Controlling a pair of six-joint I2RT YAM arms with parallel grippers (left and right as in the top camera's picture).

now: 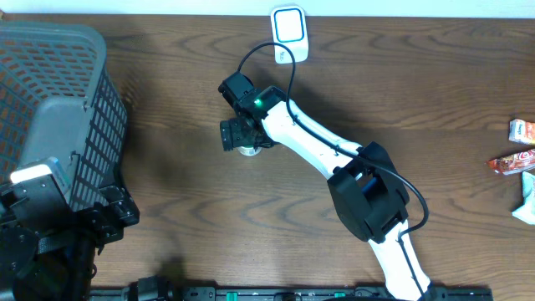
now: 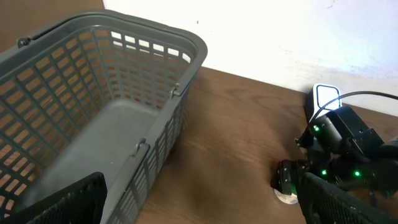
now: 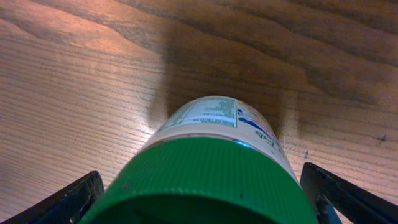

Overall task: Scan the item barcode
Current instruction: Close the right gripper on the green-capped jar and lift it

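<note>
Step in hand: picking up the item, ahead of the scan.

- Item: a bottle (image 3: 211,118) with a green ribbed cap (image 3: 199,186) and a white printed label. It sits on the worktop (image 1: 167,167) about midway across, somewhat nearer the far edge than the near one. The cap end faces the right wrist camera; I cannot tell whether the bottle stands or lies.
- Right end effector (image 3: 200,176): spread wide, one finger on each side of the cap. No contact is visible on either side, so nothing is gripped.
- Left end effector (image 2: 199,186): spread, holding nothing, parked at the near left corner beside the grey basket (image 1: 109,125).
- Scanner (image 1: 289,29): a small white unit with a blue-framed window, at the far edge near the middle, just beyond the bottle.
- Snack packets (image 1: 512,163) lie at the right edge, well apart from the bottle.

Judgement: the scan itself is not yet begun, and the task is at its early part.

The next move calls for:
- closing the right fingers squarely on the bottle, below or at the cap, without nudging it over;
- lifting it and carrying it the short way to the scanner;
- rotating the bottle until the code faces the window.

No barcode shows in any view, and the label panel is too blurred to read. Some turning at the scanner is therefore likely.
</note>
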